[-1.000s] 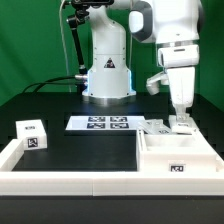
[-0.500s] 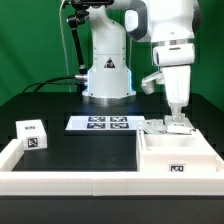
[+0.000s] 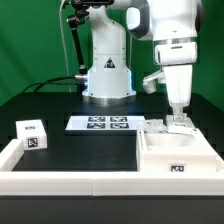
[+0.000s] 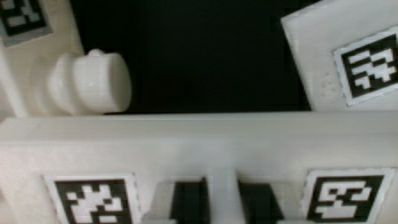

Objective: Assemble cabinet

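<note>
From where I stand, the small cube [image 3: 32, 134] sits on the table [image 3: 55, 108] at the exterior view's left. The marker board [image 3: 100, 123] lies mid-table before the robot's base [image 3: 108, 78]. The cabinet [image 3: 160, 163] stands front right, with the gripper [image 3: 177, 120] low just behind it.

A white robot arm [image 3: 165, 25] is arching forward from its base [image 3: 108, 78] on the exterior view's right. Its gripper [image 3: 178, 122] is pointing straight down, low near the surface, with the fingers [image 3: 175, 116] sitting close together; their grip is unclear.
</note>
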Robot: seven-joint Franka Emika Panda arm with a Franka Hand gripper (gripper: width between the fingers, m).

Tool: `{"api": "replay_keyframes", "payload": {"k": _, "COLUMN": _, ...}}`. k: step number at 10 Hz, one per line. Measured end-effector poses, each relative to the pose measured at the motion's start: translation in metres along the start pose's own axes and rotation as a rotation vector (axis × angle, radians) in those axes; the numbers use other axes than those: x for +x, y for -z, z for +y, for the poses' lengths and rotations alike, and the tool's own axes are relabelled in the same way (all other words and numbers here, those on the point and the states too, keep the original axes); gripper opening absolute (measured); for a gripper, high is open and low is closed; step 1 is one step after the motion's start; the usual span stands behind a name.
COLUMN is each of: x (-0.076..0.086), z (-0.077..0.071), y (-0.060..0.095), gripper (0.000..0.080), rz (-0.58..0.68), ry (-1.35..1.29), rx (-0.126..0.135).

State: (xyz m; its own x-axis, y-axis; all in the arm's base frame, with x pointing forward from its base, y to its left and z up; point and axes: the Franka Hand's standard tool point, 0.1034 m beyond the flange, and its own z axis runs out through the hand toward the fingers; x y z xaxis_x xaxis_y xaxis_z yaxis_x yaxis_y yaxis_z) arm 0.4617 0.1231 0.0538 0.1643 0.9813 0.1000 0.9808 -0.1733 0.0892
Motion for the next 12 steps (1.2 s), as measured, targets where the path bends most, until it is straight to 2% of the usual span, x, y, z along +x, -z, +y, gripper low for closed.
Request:
{"api": "replay_keyframes", "payload": {"k": 6, "x": 0.000, "z": 0.008, "y": -0.002, "gripper": 0.0070, "rz": -0.001, "ry": -0.001, "rx": 0.002}}
{"api": "replay_keyframes", "payload": {"k": 9, "x": -0.002, "z": 0.026, "y": -0.002, "gripper": 0.0070, "rz": -0.028, "ry": 0.009, "rx": 0.037}}
{"api": "replay_keyframes", "payload": {"k": 12, "x": -0.002, "z": 0.046, "y": -0.003, "gripper": 0.0070, "rz": -0.041, "ry": 0.005, "rx": 0.056}}
